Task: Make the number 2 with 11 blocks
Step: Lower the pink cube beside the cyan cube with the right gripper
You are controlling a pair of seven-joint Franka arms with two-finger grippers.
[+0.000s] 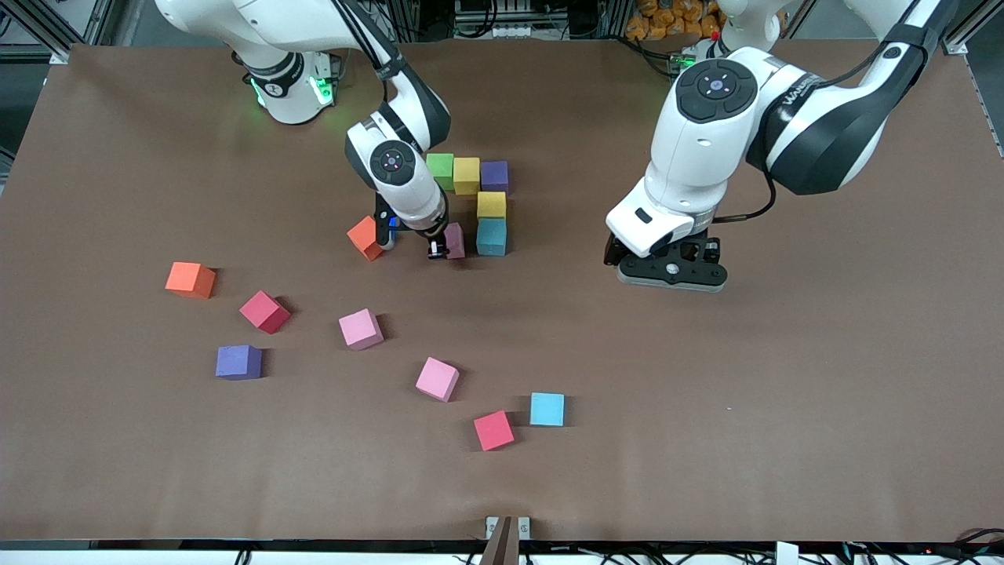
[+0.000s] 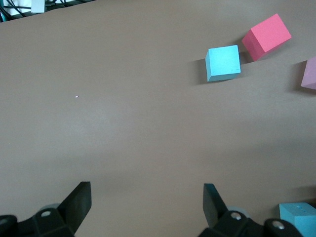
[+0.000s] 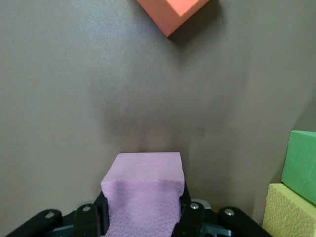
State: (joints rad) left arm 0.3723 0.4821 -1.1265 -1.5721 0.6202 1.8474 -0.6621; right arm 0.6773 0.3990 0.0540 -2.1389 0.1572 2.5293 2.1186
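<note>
I hold a pink block (image 3: 143, 190) clamped in the right gripper (image 1: 439, 247), beside the teal block (image 1: 492, 236), extending the number 2's (image 1: 480, 200) middle row; left gripper (image 1: 671, 271) waits w/ jaws spread, empty.

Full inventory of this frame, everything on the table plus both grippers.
Started figure: 5 blocks touching; green, yellow, purple in a row; second yellow and teal in a column running toward the front camera from the purple one.
Held block: 1, pink-purple, beside the teal one.
Orange blocks: 2; one beside the right gripper, one toward the right arm's end.
Red blocks: 2;.
Pink blocks: 2;.
Loose purple block: 1.
Light blue block: 1, beside the nearer red.
Table: 1, brown.
Right gripper: shut on the pink-purple block.
Left gripper: open, empty, high over bare table, waiting.
</note>
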